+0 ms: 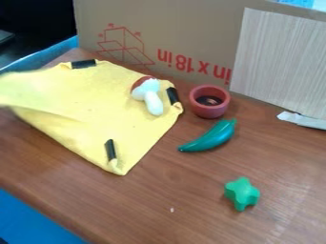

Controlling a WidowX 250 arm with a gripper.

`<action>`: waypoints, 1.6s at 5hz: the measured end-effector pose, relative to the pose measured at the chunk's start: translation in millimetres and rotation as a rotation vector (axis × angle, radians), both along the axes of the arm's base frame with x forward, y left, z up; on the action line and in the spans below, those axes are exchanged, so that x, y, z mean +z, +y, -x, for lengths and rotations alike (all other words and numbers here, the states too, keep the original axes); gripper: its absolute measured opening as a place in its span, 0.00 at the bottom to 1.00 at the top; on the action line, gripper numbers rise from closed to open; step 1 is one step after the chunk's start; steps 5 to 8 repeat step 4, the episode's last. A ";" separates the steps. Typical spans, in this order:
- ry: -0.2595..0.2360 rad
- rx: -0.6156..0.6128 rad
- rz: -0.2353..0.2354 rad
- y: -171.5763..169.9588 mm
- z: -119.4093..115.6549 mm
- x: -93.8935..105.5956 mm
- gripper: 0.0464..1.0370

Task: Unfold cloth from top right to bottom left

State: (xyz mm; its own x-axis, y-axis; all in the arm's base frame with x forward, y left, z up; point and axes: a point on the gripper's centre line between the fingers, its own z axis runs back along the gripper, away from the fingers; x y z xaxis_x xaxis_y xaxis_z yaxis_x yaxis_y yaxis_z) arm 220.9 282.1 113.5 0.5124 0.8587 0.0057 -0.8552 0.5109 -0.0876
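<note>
The brown wooden bench (191,190) carries the yellow cloth (83,105) on its left part, beside the cardboard (185,28). The cloth is spread broad and mostly smooth, its left end blurred and running out of view; the lower tip is puckered, the right corner slightly bunched. Black strips mark its upper, right and lower corners. A red-and-white mushroom (153,101) lies on it, near the right strip. How the claw stands, I cannot tell.
</note>
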 end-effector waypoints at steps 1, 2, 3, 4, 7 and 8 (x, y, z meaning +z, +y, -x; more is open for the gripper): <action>0.033 -0.001 0.017 -1.8 4.6 3.5 0.41; 0.018 -0.028 0.074 -10.3 1.3 10.4 0.75; -0.006 -0.078 0.151 -21.5 -3.7 27.0 0.95; -0.070 -0.280 0.281 -50.0 -18.5 66.0 0.96; -0.070 -0.280 0.281 -50.0 -18.5 66.0 0.96; -0.070 -0.280 0.281 -50.0 -18.5 66.0 0.96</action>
